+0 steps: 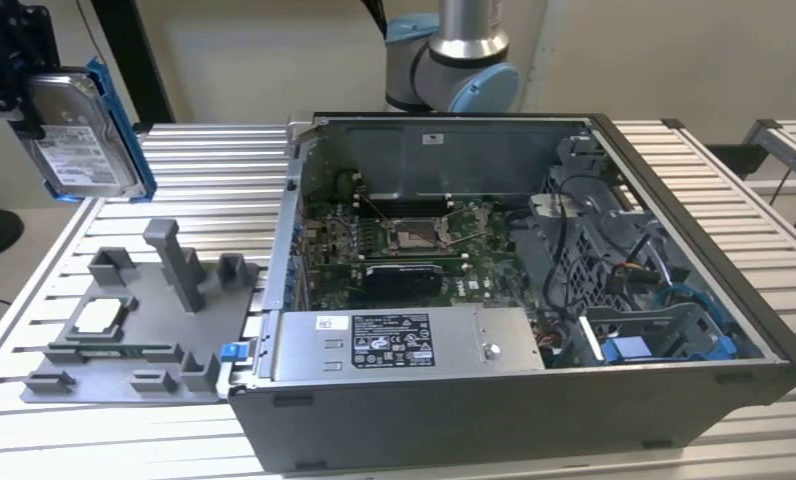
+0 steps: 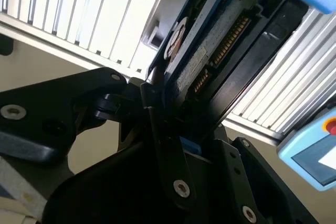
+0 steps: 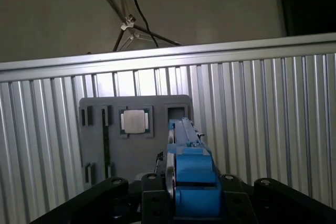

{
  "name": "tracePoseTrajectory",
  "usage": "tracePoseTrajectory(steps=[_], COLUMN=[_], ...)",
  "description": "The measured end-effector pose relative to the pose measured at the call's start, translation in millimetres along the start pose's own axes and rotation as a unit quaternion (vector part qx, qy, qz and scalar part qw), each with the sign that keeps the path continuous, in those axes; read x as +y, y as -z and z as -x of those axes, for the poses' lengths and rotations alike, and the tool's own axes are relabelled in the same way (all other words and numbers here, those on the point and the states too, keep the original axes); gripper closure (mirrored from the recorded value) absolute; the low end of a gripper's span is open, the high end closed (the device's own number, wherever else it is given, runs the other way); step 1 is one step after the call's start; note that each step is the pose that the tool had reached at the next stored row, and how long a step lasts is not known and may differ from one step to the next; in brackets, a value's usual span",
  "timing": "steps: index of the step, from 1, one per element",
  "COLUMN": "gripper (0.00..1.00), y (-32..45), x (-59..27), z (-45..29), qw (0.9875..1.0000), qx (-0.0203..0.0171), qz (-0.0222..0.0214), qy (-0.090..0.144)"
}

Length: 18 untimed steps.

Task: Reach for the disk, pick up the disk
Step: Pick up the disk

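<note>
A black gripper (image 1: 31,105) at the exterior view's upper left is clamped on the disk (image 1: 85,125), its fingers pressed against the flat sides. The silver hard drive, with a white label and blue frame, hangs on edge in the air. It is above a slatted aluminium table (image 1: 211,150) and a grey fixture tray (image 1: 145,330) holding a square chip (image 1: 98,315). An open computer case (image 1: 505,300) stands well apart, toward the exterior view's right.
</note>
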<state>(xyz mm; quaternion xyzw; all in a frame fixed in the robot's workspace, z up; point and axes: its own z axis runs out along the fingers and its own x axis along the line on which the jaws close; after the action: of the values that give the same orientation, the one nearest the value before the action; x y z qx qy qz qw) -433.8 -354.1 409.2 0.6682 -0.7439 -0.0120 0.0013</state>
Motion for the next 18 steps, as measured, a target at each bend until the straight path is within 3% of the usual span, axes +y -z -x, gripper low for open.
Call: tracePoseTrajectory(steps=[18], gripper=[1.00], y=[35.8], x=[0.7], z=[0.5], qw=[1.0000], qx=[0.0000], qz=[0.0000], qy=[0.000])
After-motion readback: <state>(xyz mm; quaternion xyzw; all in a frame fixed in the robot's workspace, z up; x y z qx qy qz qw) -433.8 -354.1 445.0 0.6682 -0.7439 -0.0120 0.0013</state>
